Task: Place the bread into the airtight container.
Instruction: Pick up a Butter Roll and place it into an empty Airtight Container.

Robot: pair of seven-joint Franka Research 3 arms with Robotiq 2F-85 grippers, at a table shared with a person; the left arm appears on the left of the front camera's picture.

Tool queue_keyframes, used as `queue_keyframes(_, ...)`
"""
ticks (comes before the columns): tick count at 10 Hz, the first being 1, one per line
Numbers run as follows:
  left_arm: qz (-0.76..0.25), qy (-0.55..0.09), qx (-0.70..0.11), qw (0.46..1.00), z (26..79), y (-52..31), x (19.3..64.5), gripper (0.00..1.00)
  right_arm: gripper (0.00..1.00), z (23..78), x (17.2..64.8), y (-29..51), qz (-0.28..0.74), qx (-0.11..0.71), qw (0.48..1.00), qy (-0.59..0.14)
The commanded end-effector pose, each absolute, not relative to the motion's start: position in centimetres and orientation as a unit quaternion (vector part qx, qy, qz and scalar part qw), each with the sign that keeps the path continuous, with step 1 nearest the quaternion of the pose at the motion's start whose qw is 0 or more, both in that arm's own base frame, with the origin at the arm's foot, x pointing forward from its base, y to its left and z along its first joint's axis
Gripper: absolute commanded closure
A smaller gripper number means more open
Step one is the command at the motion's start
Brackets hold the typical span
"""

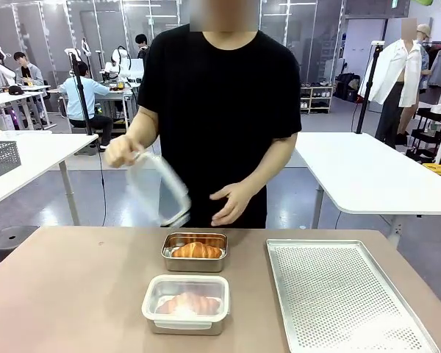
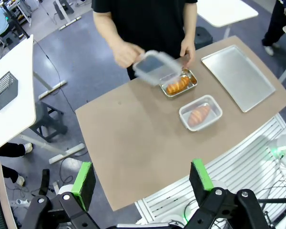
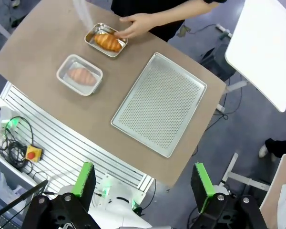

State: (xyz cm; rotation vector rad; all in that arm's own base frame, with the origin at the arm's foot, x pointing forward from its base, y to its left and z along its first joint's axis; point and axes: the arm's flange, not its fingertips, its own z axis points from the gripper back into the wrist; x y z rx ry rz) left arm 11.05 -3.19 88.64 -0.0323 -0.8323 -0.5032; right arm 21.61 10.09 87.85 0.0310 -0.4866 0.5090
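bread: golden crusty roll (image 1: pixel 197 251) sitting in open steel container (image 1: pixel 170 262); light, crushable; I'd be gripping mid-body, gently.
lid: clear plastic lid (image 1: pixel 160 187) being held by person's hand (image 1: pixel 122 151).
left pincer (image 2: pixel 140 175): gaping, empty.
right pincer (image 3: pixel 142 179): gaping, empty.

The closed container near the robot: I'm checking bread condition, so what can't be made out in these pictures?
- Bread in the closed container: front view, blurred by the translucent lid; surface unreadable.
- Lid in the person's hand: motion-blurred, so its seal can't be judged.
- Perforated tray: front view, near corner cut off by the bottom edge.
- Open container: right wrist view, rim partly hidden by the person's fingers.
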Motion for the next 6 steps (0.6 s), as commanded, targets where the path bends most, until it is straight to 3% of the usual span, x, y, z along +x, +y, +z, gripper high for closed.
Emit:
queue_keyframes(1, -0.243, -0.406, -0.015, 0.881, 89.01, -3.28, 10.0, 0.0, 0.0, 87.8, 21.6, 9.7, 0.258, 0.018, 0.934, -0.245)
queue_keyframes(6, -0.243, -0.406, -0.015, 0.881, 89.01, -3.28, 10.0, 0.0, 0.0, 87.8, 21.6, 9.7, 0.258, 0.018, 0.934, -0.245)
